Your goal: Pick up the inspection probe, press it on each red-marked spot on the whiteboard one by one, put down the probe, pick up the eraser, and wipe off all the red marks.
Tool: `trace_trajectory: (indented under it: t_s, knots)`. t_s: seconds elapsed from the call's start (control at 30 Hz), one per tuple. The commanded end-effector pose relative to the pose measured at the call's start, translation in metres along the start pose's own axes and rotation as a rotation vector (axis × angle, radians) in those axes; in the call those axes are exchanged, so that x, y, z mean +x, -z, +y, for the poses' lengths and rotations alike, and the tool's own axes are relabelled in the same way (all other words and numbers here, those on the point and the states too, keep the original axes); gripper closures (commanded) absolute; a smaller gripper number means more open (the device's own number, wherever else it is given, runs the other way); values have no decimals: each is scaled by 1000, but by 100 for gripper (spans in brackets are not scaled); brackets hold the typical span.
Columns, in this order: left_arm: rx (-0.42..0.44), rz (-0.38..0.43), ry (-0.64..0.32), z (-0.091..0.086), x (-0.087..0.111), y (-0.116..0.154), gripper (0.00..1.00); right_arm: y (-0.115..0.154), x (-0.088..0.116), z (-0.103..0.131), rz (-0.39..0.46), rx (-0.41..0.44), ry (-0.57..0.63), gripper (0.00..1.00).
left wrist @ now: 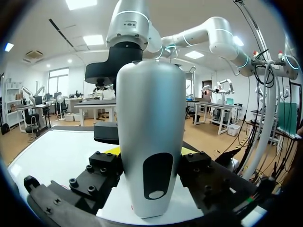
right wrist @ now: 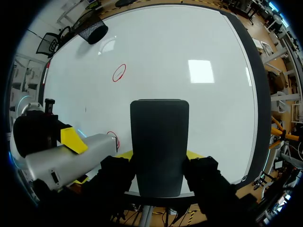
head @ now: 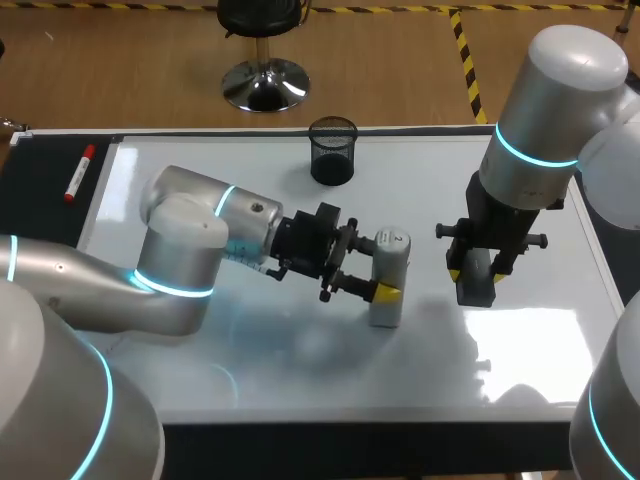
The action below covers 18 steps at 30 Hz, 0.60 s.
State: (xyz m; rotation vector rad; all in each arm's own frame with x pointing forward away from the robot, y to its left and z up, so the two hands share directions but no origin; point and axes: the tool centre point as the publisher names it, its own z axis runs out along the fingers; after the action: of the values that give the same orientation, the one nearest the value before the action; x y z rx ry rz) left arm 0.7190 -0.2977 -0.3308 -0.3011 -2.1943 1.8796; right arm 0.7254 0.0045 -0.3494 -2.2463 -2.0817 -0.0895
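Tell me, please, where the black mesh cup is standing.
In the head view the black mesh cup stands at the whiteboard's far edge, near the middle, beyond the left pincer.

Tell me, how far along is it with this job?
Picked up: the probe in the left gripper, the eraser in the right gripper. In hand: the probe is held sideways above the whiteboard, not pressing on a red mark. Left: both red marks; neither is wiped off the whiteboard.
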Motion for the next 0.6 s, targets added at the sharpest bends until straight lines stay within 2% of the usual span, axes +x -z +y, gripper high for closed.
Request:
trace_trajectory:
  t_s: [0.03,0.6]
  knots:
    - [0,6,2,12,-5,-5,100,1,-1,0,2,0,1,100]
    - [6,24,4,12,-4,-5,100,1,-1,0,2,0,1,100]
